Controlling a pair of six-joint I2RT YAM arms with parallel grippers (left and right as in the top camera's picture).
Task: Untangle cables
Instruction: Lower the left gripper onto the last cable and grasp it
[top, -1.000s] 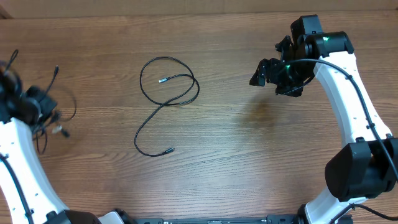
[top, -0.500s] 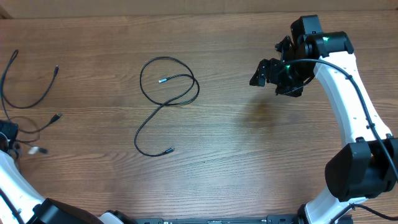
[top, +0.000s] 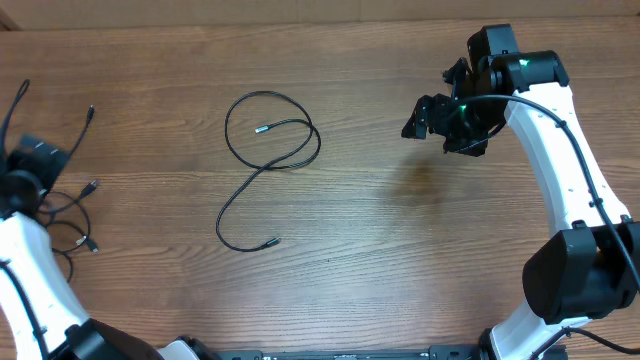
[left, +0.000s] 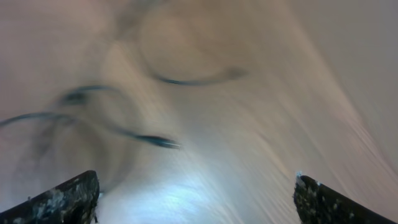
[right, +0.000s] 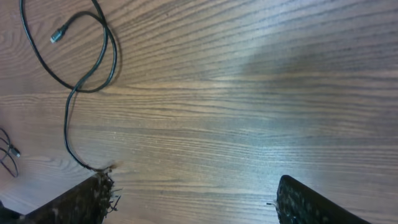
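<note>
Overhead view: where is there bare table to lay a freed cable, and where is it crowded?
Free: the wide strip between the looped cable and the right end effector, and the table along its near edge. Crowded: the left edge, where tangled cables lie by the left end effector.

overhead straight down; wrist views close, oblique; right shares looped cable.

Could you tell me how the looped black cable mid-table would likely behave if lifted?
The cable would probably droop limply, since it lies in loose curves and a loop. It looks thin, so it is likely light. Its plug end may drag across the table.
</note>
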